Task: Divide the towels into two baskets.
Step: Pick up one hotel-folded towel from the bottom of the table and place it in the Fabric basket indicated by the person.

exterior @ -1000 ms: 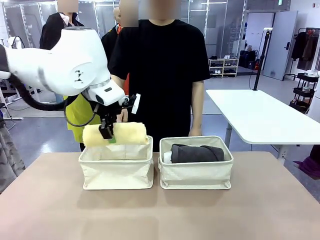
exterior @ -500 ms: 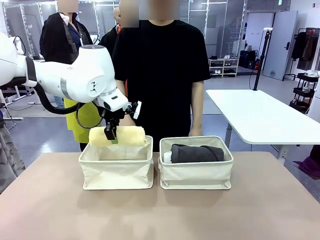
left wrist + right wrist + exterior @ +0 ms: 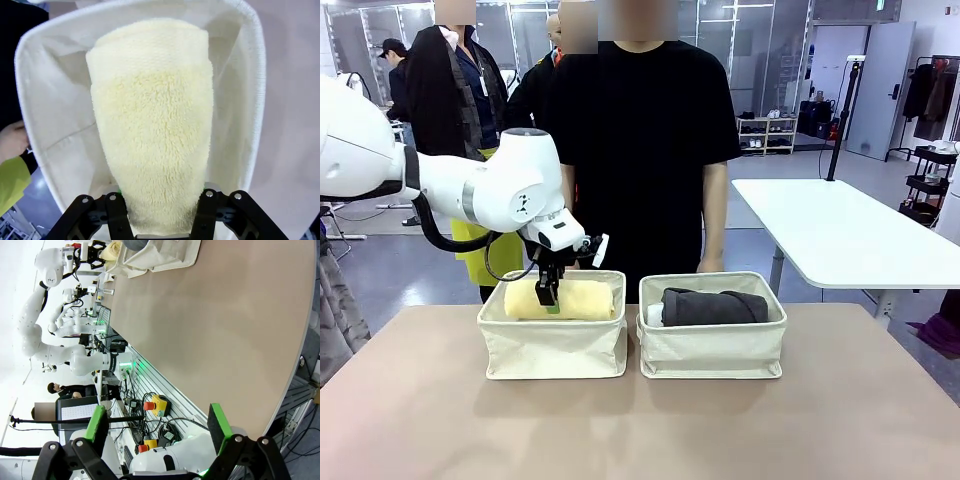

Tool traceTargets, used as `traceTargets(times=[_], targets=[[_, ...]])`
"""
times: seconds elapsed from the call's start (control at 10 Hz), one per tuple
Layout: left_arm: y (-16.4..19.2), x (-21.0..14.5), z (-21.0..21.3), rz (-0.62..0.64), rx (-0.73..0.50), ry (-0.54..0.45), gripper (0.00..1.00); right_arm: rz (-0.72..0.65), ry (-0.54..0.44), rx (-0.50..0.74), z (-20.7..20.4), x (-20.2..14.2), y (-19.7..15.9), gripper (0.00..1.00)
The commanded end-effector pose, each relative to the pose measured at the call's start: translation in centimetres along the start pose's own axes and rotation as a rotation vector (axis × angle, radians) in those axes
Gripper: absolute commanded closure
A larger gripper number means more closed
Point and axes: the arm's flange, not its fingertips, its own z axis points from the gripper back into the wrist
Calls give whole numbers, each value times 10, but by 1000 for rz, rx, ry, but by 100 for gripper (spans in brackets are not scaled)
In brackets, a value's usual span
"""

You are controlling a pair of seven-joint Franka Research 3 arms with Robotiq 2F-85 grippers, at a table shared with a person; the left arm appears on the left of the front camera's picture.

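The pale yellow towel (image 3: pixel 570 299) is hanging in my left jaws (image 3: pixel 549 296), which are clamping its middle, partly inside the left basket (image 3: pixel 555 345). I am judging it best to sink it level before letting go. My right jaws (image 3: pixel 156 429) are standing apart over the worktop (image 3: pixel 640 430). The basket's floor is lying hidden beneath the roll.
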Motion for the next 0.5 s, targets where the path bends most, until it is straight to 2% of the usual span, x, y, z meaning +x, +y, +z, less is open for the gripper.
traceTargets(times=[0.0, 0.2, 0.4], targets=[[10, -4, -8, 0, -3, 12, 52, 1, 12, -10, 1, -2, 3, 0], [11, -9, -16, 10, -26, -6, 48, 1, 12, -10, 1, -2, 3, 0], [11, -11, -17, 15, -27, -8, 11, 1, 12, -10, 1, -2, 3, 0]])
